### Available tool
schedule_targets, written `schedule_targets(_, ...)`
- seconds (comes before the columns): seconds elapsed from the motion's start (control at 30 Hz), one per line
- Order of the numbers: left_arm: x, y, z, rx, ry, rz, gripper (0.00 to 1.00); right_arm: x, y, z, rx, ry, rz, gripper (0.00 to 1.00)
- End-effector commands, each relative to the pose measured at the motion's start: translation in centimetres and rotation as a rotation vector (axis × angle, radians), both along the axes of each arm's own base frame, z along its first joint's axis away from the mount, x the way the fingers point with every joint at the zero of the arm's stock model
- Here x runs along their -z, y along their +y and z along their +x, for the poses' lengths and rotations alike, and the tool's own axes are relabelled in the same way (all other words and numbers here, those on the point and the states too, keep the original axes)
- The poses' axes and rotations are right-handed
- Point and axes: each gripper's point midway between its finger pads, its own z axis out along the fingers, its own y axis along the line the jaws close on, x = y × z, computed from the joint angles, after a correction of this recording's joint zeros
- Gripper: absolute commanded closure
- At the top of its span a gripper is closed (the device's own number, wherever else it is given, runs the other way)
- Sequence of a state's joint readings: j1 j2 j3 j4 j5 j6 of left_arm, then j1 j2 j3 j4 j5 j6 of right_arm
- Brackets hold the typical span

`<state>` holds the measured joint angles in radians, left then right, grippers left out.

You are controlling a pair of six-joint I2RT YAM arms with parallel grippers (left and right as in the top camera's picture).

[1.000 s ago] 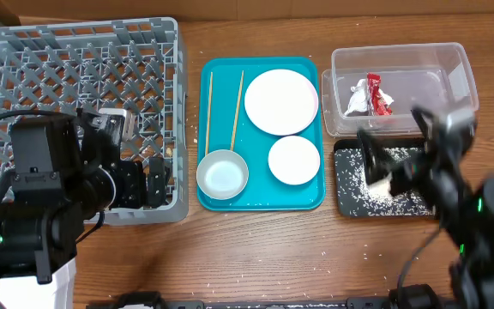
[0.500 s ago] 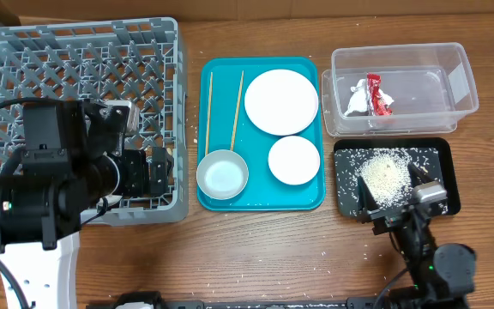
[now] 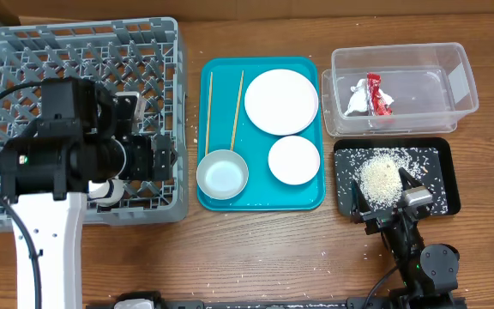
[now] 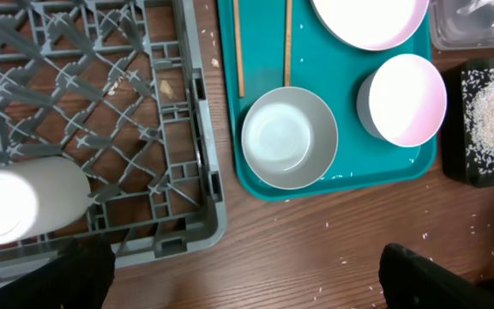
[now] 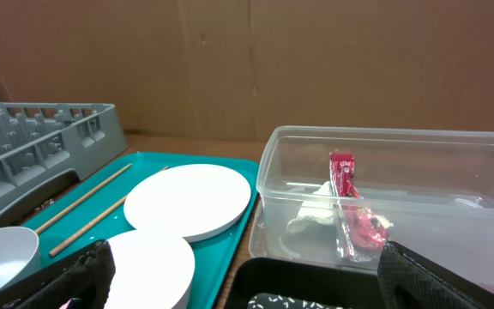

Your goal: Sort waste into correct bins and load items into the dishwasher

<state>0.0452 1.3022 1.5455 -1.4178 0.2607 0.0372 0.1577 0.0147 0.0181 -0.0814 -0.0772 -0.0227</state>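
Left claw [image 3: 163,159] and right claw [image 3: 390,199] are both spread wide, gripping nothing. Wrapper [image 3: 377,93] sits in the clear tub [image 3: 463,79], upper right. White cup [image 4: 24,202] lies in the grey rack [image 3: 24,60] at left.

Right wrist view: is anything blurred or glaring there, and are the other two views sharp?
Right wrist view: sharp on the clear tub and the wrapper, faint reflections on the tub wall, its own fingers dark and soft at the bottom corners. Left wrist view: sharp, the white cup very bright. Overhead view: even light, soft shadows, no motion blur.
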Motion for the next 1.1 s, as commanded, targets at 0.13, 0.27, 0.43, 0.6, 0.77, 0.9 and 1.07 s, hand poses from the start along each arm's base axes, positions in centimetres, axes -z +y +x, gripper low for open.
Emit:
schedule_targets(0.13,1.5,-0.1,1.3,0.030,0.054,0.009,0.00,0.2,-0.1,0.0,0.008,-0.004,0.000,0.00)
schedule_targets(0.27,2.2,-0.1,1.6,0.029,0.084,0.005,0.00,0.2,-0.1,0.0,0.008,-0.004,0.000,0.00)
schedule_targets(0.43,0.5,-4.8,3.2,-0.061,0.110,-0.354,0.00,0.2,-0.1,0.0,0.008,-0.004,0.000,0.00)
schedule_targets(0.6,-0.4,-9.0,8.0,0.004,-0.017,-0.428,0.00,0.2,-0.1,0.0,0.008,-0.004,0.000,0.00)
schedule_targets(0.77,4.1,-9.7,11.7,-0.040,-0.104,-0.050,0.00,0.2,-0.1,0.0,0.008,-0.004,0.000,0.00)
schedule_targets(0.9,8.5,-9.6,14.2,-0.106,-0.137,0.266,0.05,0.2,-0.1,0.0,0.008,-0.004,0.000,0.00)
schedule_targets(1.07,14.8,-11.1,15.1,-0.160,-0.009,0.254,0.14,0.2,-0.1,0.0,0.008,-0.004,0.000,0.00)
